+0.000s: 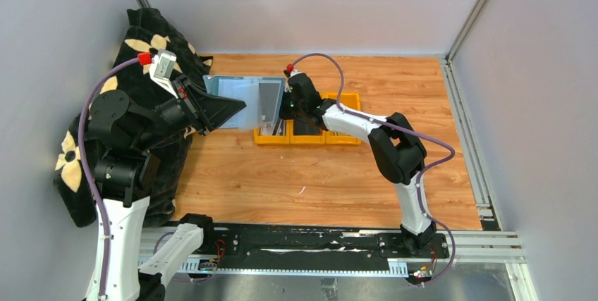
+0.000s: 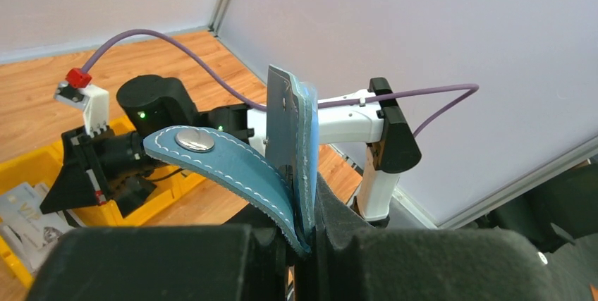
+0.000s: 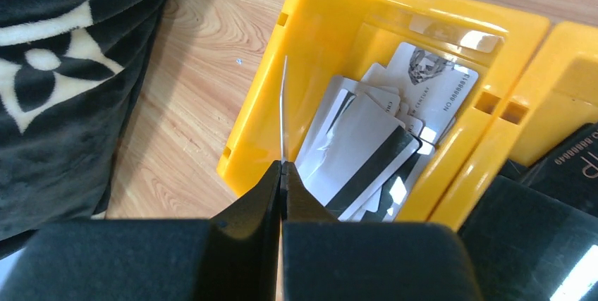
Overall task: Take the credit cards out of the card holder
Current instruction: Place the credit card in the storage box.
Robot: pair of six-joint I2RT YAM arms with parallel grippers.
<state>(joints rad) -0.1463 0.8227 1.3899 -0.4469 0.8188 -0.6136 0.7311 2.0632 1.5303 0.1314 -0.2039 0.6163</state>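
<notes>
The teal-blue card holder [image 1: 233,98] is held open in the air by my left gripper [image 1: 211,111], which is shut on its edge. In the left wrist view the holder [image 2: 297,132] stands edge-on between the fingers at my left gripper [image 2: 308,234], its strap tab with the round snap [image 2: 195,140] curling left. My right gripper [image 1: 285,107] is shut on a silvery-grey credit card [image 1: 270,103] next to the holder, above the left yellow bin [image 1: 262,139]. In the right wrist view that card [image 3: 283,118] shows edge-on from my right gripper [image 3: 281,174], over several cards [image 3: 367,139] lying in the bin [image 3: 317,12].
Three yellow bins stand in a row mid-table; the middle [image 1: 308,139] one holds dark items. A black blanket with cream flowers [image 1: 148,40] lies along the left wall. Grey walls enclose the wooden table.
</notes>
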